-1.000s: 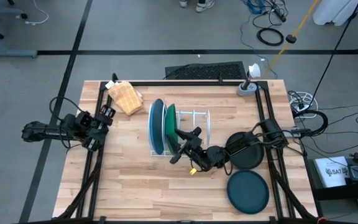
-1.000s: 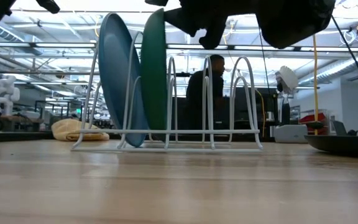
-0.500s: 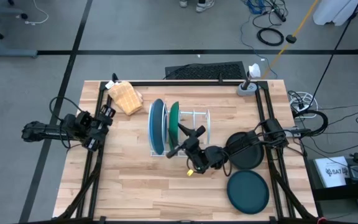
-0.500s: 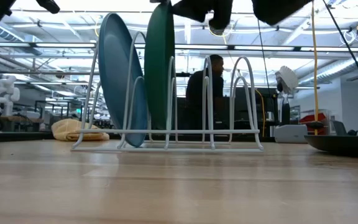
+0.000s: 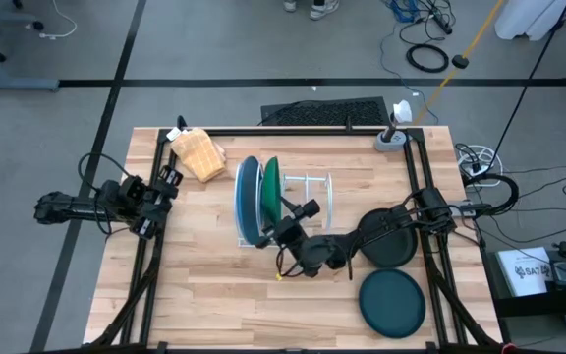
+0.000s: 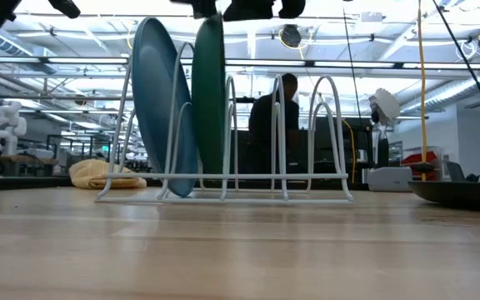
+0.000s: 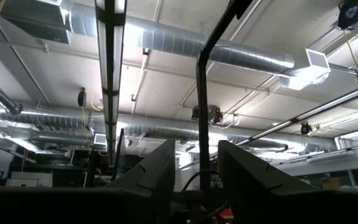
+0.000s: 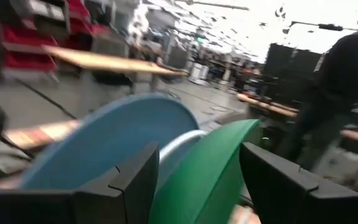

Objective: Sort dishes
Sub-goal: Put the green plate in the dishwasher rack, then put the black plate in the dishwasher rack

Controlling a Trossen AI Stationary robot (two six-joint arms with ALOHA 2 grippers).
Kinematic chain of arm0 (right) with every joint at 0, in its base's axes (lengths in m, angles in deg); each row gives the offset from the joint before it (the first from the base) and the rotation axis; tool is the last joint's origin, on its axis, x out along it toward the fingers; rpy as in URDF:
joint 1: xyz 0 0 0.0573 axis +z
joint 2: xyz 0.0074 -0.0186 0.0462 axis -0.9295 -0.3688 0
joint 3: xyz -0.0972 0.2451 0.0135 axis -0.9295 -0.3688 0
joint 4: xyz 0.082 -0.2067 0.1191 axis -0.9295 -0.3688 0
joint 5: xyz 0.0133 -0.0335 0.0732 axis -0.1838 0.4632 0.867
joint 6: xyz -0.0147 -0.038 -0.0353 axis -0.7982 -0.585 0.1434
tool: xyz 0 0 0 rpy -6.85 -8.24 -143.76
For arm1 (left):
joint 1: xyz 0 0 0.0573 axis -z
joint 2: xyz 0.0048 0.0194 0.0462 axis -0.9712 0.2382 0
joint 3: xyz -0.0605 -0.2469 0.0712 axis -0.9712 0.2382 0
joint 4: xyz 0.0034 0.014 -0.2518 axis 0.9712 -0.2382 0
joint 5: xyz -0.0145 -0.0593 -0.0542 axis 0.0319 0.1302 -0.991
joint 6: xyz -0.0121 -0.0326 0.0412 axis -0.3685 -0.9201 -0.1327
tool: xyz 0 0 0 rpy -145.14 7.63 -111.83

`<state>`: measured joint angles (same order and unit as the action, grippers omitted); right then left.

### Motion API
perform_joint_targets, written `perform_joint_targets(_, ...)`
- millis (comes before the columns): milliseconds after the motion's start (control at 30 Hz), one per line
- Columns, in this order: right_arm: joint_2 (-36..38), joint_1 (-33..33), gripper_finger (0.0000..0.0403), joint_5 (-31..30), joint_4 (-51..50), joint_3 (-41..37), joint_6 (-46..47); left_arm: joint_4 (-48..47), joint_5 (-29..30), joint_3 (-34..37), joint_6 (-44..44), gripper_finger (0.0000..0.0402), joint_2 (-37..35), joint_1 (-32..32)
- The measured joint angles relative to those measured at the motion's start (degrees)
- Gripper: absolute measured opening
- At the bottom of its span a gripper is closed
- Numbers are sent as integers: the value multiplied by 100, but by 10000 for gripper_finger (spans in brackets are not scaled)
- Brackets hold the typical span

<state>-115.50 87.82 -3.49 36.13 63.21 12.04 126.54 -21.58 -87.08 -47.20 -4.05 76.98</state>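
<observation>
The light blue plate (image 5: 248,202) and the green plate (image 5: 271,189) stand on edge in the left slots of the white wire rack (image 5: 310,187). In the low view the blue plate (image 6: 161,108) leans left and the green plate (image 6: 209,100) is near upright. My right gripper (image 5: 288,224) is open just above the green plate's near top rim (image 8: 204,168); its fingers stand apart on either side of that rim. The black plate (image 5: 386,236) and the dark teal plate (image 5: 392,303) lie flat at the table's right. My left gripper (image 5: 170,187) waits open at the left edge.
A folded tan cloth lies at the far left, behind the rack. The rack's right slots (image 6: 307,133) hold nothing. A person (image 6: 277,125) is in the room beyond the table. Bare wood (image 5: 214,285) lies near and left of the rack.
The green plate has gone from leaning to near upright and has settled lower in its rack slot. My right gripper has moved a little toward the table's left and has risen almost out of the low view.
</observation>
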Motion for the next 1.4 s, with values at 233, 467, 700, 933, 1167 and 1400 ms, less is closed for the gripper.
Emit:
perform_joint_targets(233,0,15,216,-323,-539,78,-140,0,0,0,4,132,0,0)
perform_joint_targets(467,0,79,215,-261,5,78,-574,-2,0,0,7,132,2,2)
perform_joint_targets(700,0,570,215,-234,1860,75,-2811,-20,0,0,4,132,0,0)
perform_joint_targets(933,52,1444,215,-979,1882,60,-3275,-44,0,0,2,132,0,0)
perform_joint_targets(1167,54,2025,215,-1311,1316,60,-2949,-42,17,0,-39,132,2,0)
perform_joint_targets(1400,919,2064,215,-1117,419,58,-3164,-43,20,0,-37,132,0,2)
